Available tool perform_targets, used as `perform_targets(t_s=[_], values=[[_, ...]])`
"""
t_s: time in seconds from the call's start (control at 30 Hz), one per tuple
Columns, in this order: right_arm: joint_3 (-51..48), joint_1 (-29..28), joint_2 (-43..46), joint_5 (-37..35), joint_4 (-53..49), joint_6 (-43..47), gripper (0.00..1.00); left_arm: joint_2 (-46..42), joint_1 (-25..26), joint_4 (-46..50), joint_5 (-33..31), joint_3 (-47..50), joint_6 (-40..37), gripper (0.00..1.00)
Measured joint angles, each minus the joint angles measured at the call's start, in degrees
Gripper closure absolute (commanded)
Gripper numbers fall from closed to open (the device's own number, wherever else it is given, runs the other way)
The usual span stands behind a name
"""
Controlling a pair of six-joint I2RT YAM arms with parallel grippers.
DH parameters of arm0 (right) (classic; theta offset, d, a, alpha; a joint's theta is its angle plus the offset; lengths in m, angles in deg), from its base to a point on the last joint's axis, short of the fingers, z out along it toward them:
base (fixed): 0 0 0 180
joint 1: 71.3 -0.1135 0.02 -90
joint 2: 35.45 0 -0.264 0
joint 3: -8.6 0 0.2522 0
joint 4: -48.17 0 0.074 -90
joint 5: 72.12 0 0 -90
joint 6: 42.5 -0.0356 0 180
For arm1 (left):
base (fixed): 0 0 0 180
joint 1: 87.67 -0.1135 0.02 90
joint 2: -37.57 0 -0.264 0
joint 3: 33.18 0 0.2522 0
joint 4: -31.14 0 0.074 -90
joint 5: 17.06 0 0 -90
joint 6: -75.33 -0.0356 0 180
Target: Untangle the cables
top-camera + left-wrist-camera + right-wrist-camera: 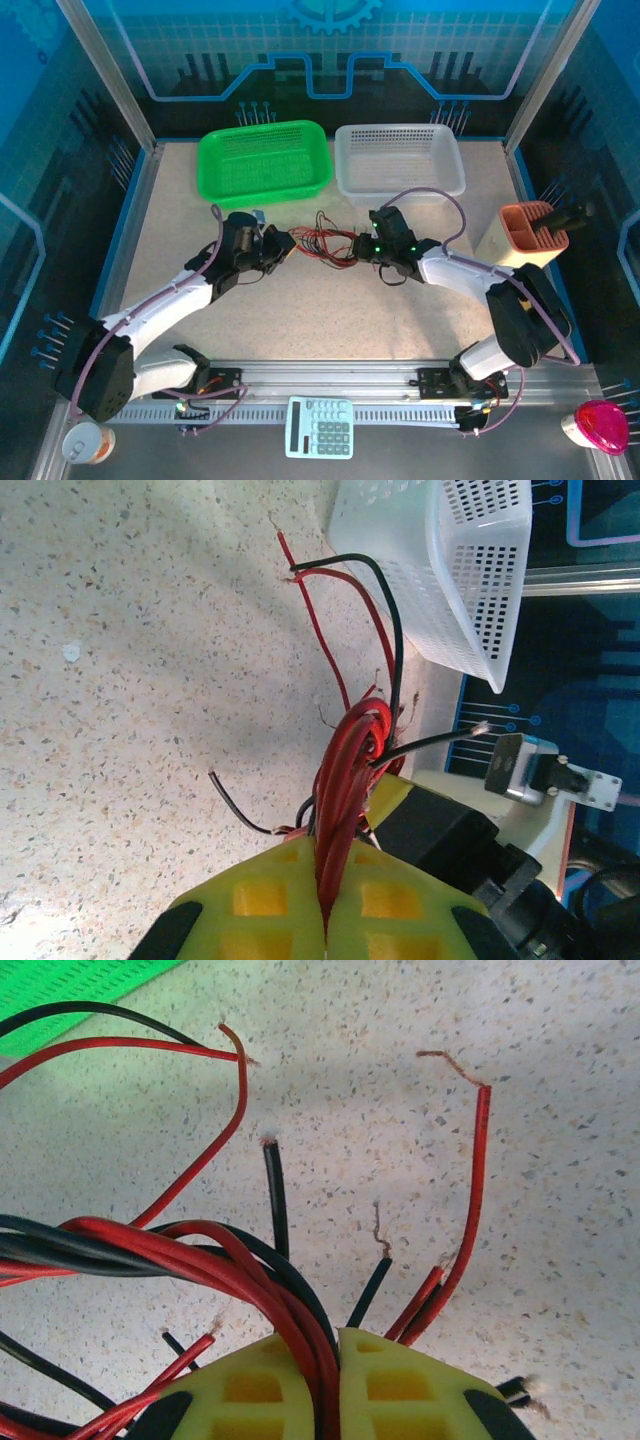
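Observation:
The cables [325, 245], thin red and black wires in a loose tangle, lie mid-table between both arms. My left gripper [287, 243] is shut on the bunch's left end; in the left wrist view several red strands [345, 780] run into the closed yellow fingers [265, 900]. My right gripper [362, 246] is shut on the right end; in the right wrist view red and black cables [250, 1270] are pinched between its yellow pads [400, 1390]. Loose wire ends [480, 1100] stick up around them.
A green basket [264, 162] and a white basket [398, 160] stand at the back, just behind the tangle. An orange holder [533, 232] is at the right. A calculator [320, 427], a cup [88, 443] and a pink object [601, 425] sit by the near rail.

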Motion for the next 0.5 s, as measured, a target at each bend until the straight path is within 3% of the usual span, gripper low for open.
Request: perform_targets(t_s=[0.23, 0.27, 0.3, 0.33, 0.43, 0.5], values=[[0.0, 0.2, -0.3, 2.0, 0.5, 1.5, 1.0, -1.6, -6.6, -1.2, 7.2, 4.3, 1.0, 1.0], [0.0, 0.4, -0.3, 2.5, 0.5, 1.7, 1.0, -1.6, -6.7, -1.2, 7.7, 4.2, 0.9, 0.88], [0.0, 0.6, -0.3, 3.0, 0.6, 1.8, 0.98, -1.6, -6.7, -1.2, 8.1, 4.1, 0.4, 0.67], [0.1, 0.7, -0.4, 3.2, 0.5, 2.1, 0.96, -1.5, -6.8, -1.0, 8.3, 3.9, -0.3, 0.52], [0.7, 1.6, -1.4, 1.4, -1.7, 2.7, 0.96, -0.5, -8.2, 0.4, 7.8, 2.4, -1.7, 0.32], [1.4, 1.0, -2.1, 0.3, -3.1, 3.0, 0.96, 0.4, -8.1, 1.9, 7.7, 0.7, -3.2, 0.27]])
